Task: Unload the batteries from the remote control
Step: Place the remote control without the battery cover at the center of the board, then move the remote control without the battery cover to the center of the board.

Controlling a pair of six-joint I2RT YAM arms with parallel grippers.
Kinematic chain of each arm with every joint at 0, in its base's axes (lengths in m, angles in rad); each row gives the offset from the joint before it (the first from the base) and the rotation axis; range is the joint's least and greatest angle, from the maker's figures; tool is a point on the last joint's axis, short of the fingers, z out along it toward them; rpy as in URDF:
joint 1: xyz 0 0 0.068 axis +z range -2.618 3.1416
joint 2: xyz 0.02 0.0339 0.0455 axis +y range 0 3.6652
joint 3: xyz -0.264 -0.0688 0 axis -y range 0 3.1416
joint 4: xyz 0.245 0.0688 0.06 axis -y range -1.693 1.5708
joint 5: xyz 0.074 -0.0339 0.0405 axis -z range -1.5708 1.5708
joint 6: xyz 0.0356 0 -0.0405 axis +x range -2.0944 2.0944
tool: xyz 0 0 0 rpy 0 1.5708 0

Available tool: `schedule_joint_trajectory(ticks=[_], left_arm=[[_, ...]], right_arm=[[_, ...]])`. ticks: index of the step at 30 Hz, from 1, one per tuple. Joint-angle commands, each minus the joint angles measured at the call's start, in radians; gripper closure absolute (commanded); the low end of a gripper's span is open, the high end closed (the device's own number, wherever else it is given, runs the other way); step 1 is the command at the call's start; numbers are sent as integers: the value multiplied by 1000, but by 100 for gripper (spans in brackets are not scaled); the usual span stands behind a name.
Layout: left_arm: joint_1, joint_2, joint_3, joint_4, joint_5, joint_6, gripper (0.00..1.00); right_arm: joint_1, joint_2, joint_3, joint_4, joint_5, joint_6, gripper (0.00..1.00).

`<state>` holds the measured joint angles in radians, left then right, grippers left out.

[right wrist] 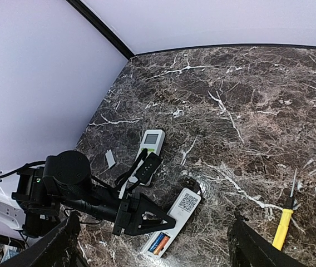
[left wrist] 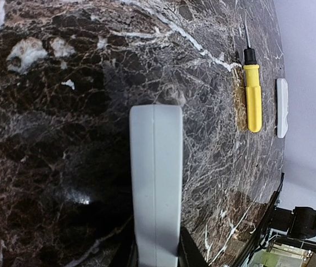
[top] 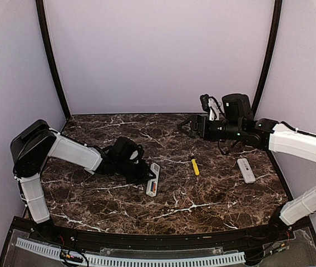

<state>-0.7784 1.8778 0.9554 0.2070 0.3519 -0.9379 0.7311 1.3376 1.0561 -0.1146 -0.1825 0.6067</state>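
Observation:
A white remote control is held tilted on its edge at the marble table, its QR label slanting up. At its near end the compartment is uncovered, with a blue and an orange battery side by side inside; they show as a coloured spot from above. My left gripper reaches in low from the left and is shut on the remote's front and back faces. My right gripper hangs open high over the back of the table, its dark fingers far apart with nothing between them.
A yellow-handled tool lies right of the remote. Further right is a flat white rectangular piece. A second remote with a small screen and a small white cover lie beside my left arm, near the left wall.

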Motion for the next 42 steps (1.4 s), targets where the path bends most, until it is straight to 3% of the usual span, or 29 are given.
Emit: schedule_joint_trajectory(ticks=[1,19,26,31,42], left_arm=[[-7,-5,22,-47,-23,32,90],[-7,-53,31,-195,-75,127,52],[-8,-97,6,-254,-97,137,33],[-10,-142,-10,-275,-94,142,29],[-27,-176,-71,-227,34,88,30]], right_arm=[[-1,11,-8,8,14,7,10],[1,11,-3,-6,40,5,10],[0,18,-1,-3,41,5,10],[1,19,-3,-5,46,8,11],[2,17,-4,-13,65,28,11]])
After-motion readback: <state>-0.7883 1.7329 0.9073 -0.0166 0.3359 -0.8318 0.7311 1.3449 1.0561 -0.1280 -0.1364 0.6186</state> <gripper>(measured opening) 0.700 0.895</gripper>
